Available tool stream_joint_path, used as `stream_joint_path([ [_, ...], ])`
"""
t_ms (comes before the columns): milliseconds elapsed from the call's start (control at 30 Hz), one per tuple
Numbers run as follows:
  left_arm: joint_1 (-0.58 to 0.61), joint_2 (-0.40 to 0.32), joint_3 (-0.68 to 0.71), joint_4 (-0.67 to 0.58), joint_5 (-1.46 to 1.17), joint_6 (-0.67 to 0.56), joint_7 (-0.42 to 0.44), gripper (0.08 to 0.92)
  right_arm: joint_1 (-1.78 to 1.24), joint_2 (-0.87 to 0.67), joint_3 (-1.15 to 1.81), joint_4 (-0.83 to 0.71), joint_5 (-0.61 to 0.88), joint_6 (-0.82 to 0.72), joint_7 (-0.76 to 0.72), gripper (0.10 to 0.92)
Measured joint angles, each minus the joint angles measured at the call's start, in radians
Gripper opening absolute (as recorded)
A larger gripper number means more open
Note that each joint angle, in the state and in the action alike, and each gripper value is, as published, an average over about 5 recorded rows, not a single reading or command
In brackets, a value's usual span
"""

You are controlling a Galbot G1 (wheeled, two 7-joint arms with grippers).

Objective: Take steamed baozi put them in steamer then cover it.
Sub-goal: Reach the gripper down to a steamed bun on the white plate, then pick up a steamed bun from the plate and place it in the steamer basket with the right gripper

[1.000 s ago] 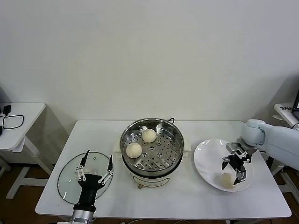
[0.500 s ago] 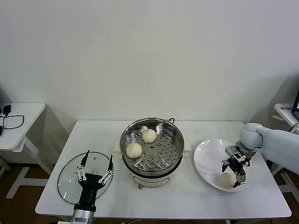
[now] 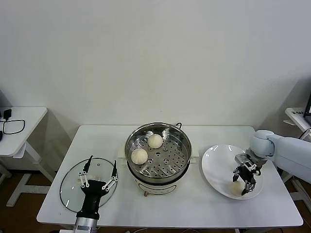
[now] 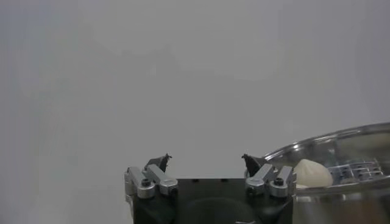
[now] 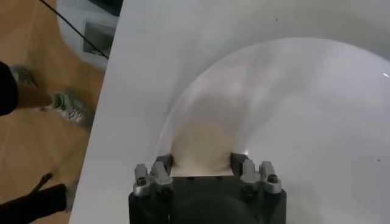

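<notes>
Straddling a baozi (image 3: 236, 188) near the plate's (image 3: 214, 167) outer edge — right claw (image 3: 243, 186), seemingly unclosed.

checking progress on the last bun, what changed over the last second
The right gripper has come down over the baozi on the white plate, and its fingers now straddle it; a firm grasp isn't visible yet. Unchanged: two buns in the steamer, the cover on the table, and the left gripper open above it.
</notes>
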Motion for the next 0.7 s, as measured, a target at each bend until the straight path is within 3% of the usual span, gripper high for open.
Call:
stream_joint_path([
  [367,0.007,0.009,0.002,-0.011,-0.003,-0.001,-0.001,0.823,0.172,0.024,-0.032,0.066,0.022,0.070,-0.023,0.620],
  [700,0.017,0.015,0.003,-0.014,-0.003,-0.005,-0.004,0.823,0.438,0.165,-0.050,0.158,0.054,0.243,-0.030,0.625],
])
